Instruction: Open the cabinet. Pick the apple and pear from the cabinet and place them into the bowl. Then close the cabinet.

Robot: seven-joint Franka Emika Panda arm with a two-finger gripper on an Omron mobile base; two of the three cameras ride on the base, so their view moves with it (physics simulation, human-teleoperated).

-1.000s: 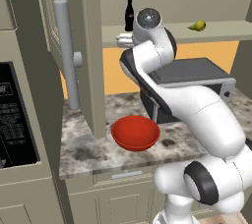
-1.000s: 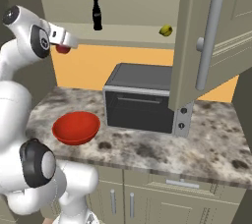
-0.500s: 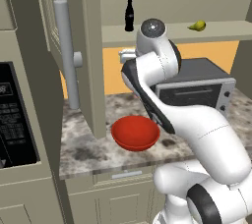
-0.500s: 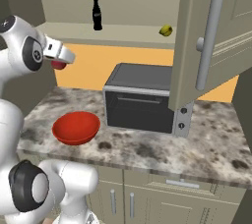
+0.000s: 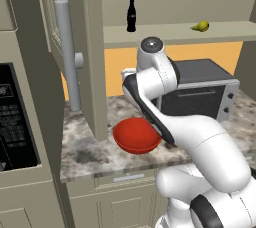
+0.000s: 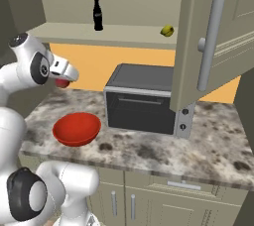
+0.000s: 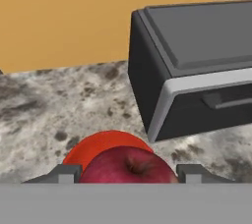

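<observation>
L→R, cabinet (image 5: 90,47) = big grey-beige wall unit, both recessed-panel doors swung open. L door edge-on in left base view w/ long vertical grey bar handle (image 5: 67,54); R door (image 6: 218,36) big in right base view foreground, same type of handle.

Shelf (image 5: 175,33) inside: dark cola bottle (image 5: 131,16) upright toward the L, small yellow-green pear (image 5: 201,26) lying well apart to the R, near shelf front edge. Same pair in right base view: bottle (image 6: 97,15), pear (image 6: 167,30).

Below the shelf: speckled grey stone desk (image 6: 208,143), orange back wall. Wide shallow glossy red bowl (image 5: 136,135) sits on desk near front edge, left of the dark grey toaster oven (image 6: 144,98) w/ silver trim. Bowl (image 6: 77,129) looks empty in right base view.

Gripper (image 7: 127,171) is up above the desk, over/behind the bowl's far side. Hand view: small round dark-red apple (image 7: 129,167) pinched between the two finger tips (image 7: 66,173), stem dimple facing cam. Red bowl rim (image 7: 93,143) directly behind the apple, oven to its right. Right base view: apple (image 6: 62,82) shows as red blob under the white hand, higher than the bowl, not touching it.

Apple not yet in bowl; pear on the shelf; doors open.
</observation>
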